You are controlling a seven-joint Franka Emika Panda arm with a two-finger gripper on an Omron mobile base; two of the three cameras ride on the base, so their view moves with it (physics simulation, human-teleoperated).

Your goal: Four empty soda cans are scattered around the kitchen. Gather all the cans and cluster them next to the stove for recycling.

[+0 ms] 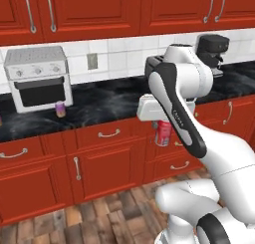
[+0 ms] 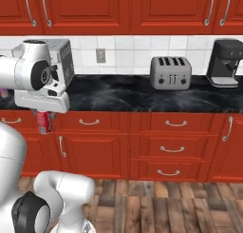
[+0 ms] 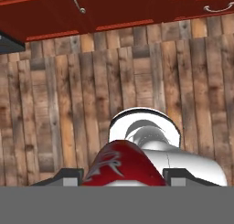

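A red soda can (image 1: pixel 163 133) hangs upright in front of the red base cabinets, below counter height, with my gripper (image 1: pixel 162 124) shut on it from above. From the right base the same can (image 2: pixel 43 122) shows under the hand, held by the gripper (image 2: pixel 43 116). Looking down from the hand, the red can (image 3: pixel 122 163) sits between the two fingertips of the gripper (image 3: pixel 122 178), above the wood floor. A purple-pink can (image 1: pixel 60 109) stands on the black counter just in front of the toaster oven's right corner. The stove is out of view.
A silver toaster oven (image 1: pixel 39 77) sits on the counter (image 1: pixel 109 106) at left. A grey toaster (image 2: pixel 171 72) and a black coffee machine (image 2: pixel 225 63) stand farther right. Red drawers and doors (image 2: pixel 161 146) line the front below the counter. Upper cabinets hang overhead.
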